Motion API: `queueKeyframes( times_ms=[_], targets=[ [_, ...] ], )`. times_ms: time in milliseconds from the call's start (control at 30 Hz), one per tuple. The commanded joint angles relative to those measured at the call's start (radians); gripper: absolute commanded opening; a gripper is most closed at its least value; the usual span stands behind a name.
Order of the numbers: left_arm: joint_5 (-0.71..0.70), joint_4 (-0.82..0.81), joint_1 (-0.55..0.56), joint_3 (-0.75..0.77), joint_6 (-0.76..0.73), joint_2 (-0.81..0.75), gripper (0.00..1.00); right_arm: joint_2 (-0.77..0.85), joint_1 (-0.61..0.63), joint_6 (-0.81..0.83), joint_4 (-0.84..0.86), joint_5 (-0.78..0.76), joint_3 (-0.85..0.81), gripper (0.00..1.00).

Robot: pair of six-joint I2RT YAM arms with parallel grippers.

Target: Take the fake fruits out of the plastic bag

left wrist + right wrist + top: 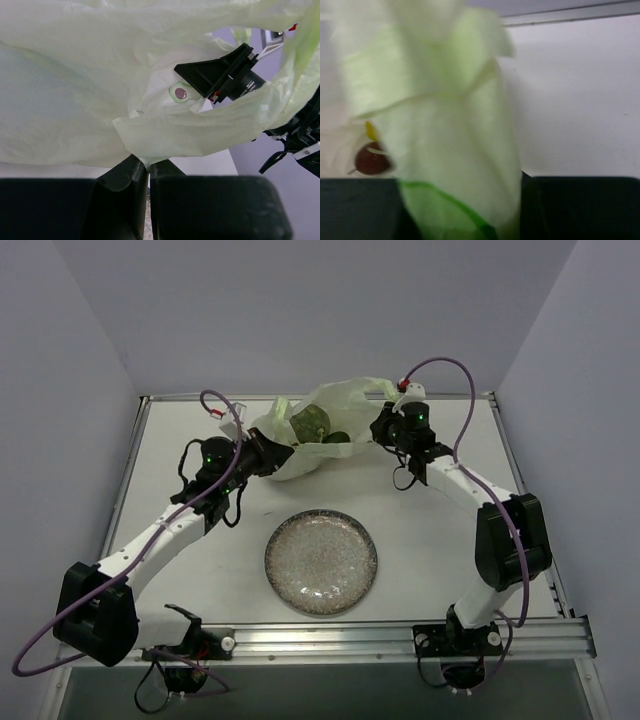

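Note:
The pale green plastic bag (330,420) lies at the back middle of the table, held open between both arms. Inside it I see the netted green melon (311,424) and a dark green piece (337,437). My left gripper (272,457) is shut on the bag's left rim, pinched between its fingertips (135,172). My right gripper (385,426) is shut on the bag's right rim; the film (455,150) covers its fingers. A dark red fruit (370,159) and a yellow piece (370,131) show through the film. An avocado half printed on the bag shows in the left wrist view.
The round speckled glass plate (321,561) sits at the front middle of the table. The table's back rail (180,397) runs just behind the bag. The right arm's wrist (225,75) shows across the bag in the left wrist view.

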State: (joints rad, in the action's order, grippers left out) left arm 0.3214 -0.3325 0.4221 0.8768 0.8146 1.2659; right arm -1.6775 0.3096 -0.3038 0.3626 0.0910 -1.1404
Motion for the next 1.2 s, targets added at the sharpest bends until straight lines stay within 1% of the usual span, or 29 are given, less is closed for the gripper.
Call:
queueKeyframes(
  times_ms=[0, 33, 67, 100, 133, 167, 200, 233, 267, 367, 433, 467, 533, 567, 700, 767, 833, 867, 900, 967, 1000, 1100, 1133, 1167],
  targets=[
    [0.004, -0.011, -0.006, 0.022, -0.02, -0.011, 0.02, 0.079, 0.008, -0.066, 0.255, 0.076, 0.016, 0.11],
    [0.01, -0.011, -0.006, 0.027, -0.019, -0.01, 0.02, 0.143, 0.011, -0.083, 0.271, 0.037, 0.049, 0.02],
    [0.015, -0.013, -0.008, 0.03, -0.017, -0.013, 0.02, 0.185, 0.02, -0.098, 0.274, 0.012, 0.082, 0.0],
    [0.016, -0.008, -0.008, 0.039, -0.018, -0.017, 0.02, 0.235, 0.054, -0.097, 0.259, -0.014, 0.143, 0.0],
    [0.013, 0.0, -0.008, 0.044, -0.022, -0.025, 0.02, 0.34, 0.084, -0.083, 0.25, -0.051, 0.172, 0.0],
    [0.001, 0.009, -0.008, 0.048, -0.025, -0.042, 0.02, 0.389, 0.115, -0.068, 0.23, -0.151, 0.195, 0.0],
    [-0.004, 0.03, -0.008, 0.063, -0.028, -0.048, 0.02, 0.436, 0.14, -0.054, 0.189, -0.187, 0.209, 0.0],
    [-0.01, 0.039, -0.009, 0.071, -0.034, -0.054, 0.02, 0.496, 0.166, -0.049, 0.159, -0.204, 0.212, 0.0],
    [-0.016, 0.056, -0.011, 0.079, -0.035, -0.06, 0.02, 0.512, 0.166, -0.054, 0.091, -0.198, 0.203, 0.0],
    [-0.044, 0.096, -0.013, 0.105, -0.049, -0.063, 0.02, 0.521, 0.166, -0.049, -0.023, -0.197, 0.151, 0.0],
    [-0.085, 0.119, -0.013, 0.106, -0.078, -0.063, 0.02, 0.512, 0.166, -0.047, -0.042, -0.2, 0.172, 0.0],
    [-0.126, 0.14, -0.016, 0.103, -0.084, -0.054, 0.02, 0.509, 0.164, -0.055, -0.031, -0.215, 0.224, 0.0],
    [-0.145, 0.141, -0.019, 0.074, -0.092, -0.024, 0.02, 0.475, 0.149, -0.067, 0.015, -0.237, 0.284, 0.0],
    [-0.147, 0.116, -0.019, 0.062, -0.092, -0.01, 0.02, 0.46, 0.14, -0.081, 0.042, -0.234, 0.341, 0.0],
    [-0.093, 0.058, -0.017, 0.039, -0.055, 0.055, 0.02, 0.362, 0.086, -0.103, 0.139, -0.157, 0.39, 0.0],
    [-0.081, 0.047, -0.014, 0.065, -0.052, 0.061, 0.02, 0.357, 0.08, -0.1, 0.133, -0.146, 0.37, 0.0],
    [-0.079, 0.061, -0.009, 0.1, -0.061, 0.046, 0.02, 0.36, 0.08, -0.081, 0.121, -0.142, 0.308, 0.0],
    [-0.079, 0.084, -0.009, 0.15, -0.068, 0.041, 0.02, 0.357, 0.08, -0.075, 0.096, -0.142, 0.277, 0.0],
    [-0.079, 0.101, -0.011, 0.178, -0.08, 0.035, 0.02, 0.343, 0.082, -0.06, 0.078, -0.14, 0.201, 0.0],
    [-0.091, 0.15, -0.013, 0.243, -0.094, 0.023, 0.02, 0.328, 0.08, -0.047, 0.026, -0.137, 0.116, 0.0],
    [-0.093, 0.167, -0.013, 0.31, -0.112, 0.02, 0.02, 0.315, 0.082, -0.041, 0.012, -0.129, 0.032, 0.0],
    [-0.116, 0.236, -0.016, 0.419, -0.146, 0.003, 0.02, 0.28, 0.083, -0.028, -0.046, -0.108, -0.091, 0.0],
    [-0.122, 0.251, -0.017, 0.439, -0.153, -0.002, 0.02, 0.271, 0.083, -0.02, -0.06, -0.108, -0.163, 0.0],
    [-0.131, 0.28, -0.022, 0.459, -0.16, -0.002, 0.02, 0.262, 0.083, -0.015, -0.083, -0.109, -0.192, 0.0]
  ],
)
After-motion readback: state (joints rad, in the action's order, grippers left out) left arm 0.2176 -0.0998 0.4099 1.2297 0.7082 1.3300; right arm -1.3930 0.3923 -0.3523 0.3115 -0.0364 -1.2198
